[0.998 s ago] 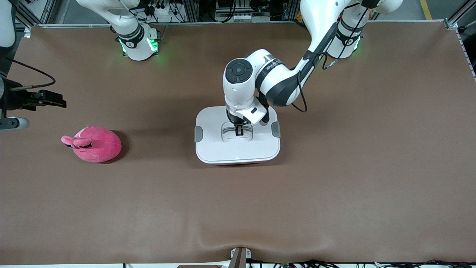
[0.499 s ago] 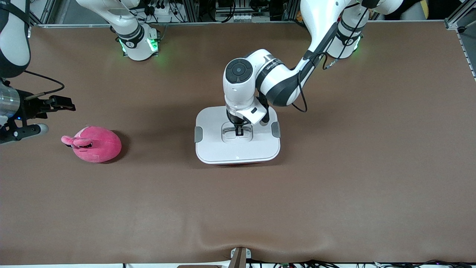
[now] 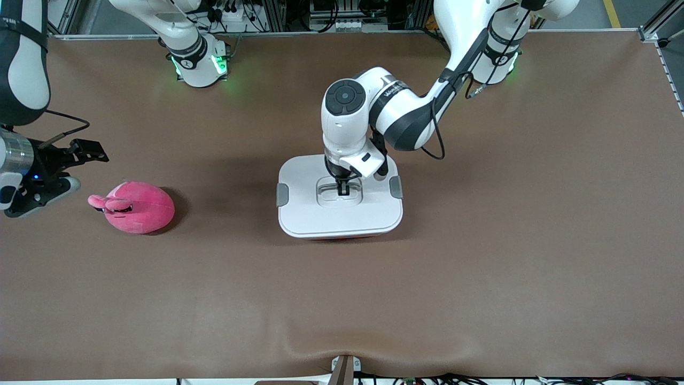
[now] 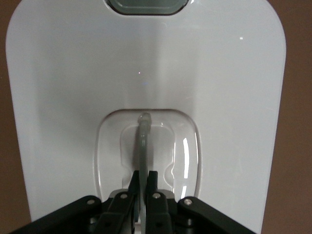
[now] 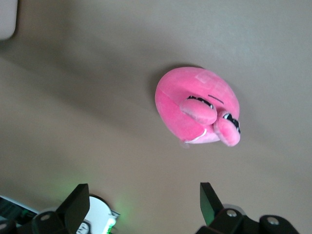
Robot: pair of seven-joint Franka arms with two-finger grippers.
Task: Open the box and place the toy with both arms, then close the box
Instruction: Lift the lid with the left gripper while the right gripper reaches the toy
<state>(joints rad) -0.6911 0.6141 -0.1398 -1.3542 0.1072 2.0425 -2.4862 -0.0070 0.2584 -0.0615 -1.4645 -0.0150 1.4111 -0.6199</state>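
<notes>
Lid [image 3: 310, 214] is just lifting off the box mid-tabletop [image 3: 481, 267]; your left claw [image 3: 342, 188] is clenched on its handle [image 4: 143, 141]. Right claw [image 3: 80, 152] hangs released beside the toy [image 3: 140, 207], not yet boxed.

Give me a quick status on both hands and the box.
Left hand shut on lid handle, box just opening. Right hand open, beside toy, not holding it. Nothing in the way.

box body [image 3: 342, 236]: showing only a thin pink sliver under the white lid [image 3: 315, 214]
right arm [image 3: 21, 59]: being cut off by the front view's edge
toy [image 3: 136, 207] face: showing clearly in the right wrist view
</notes>
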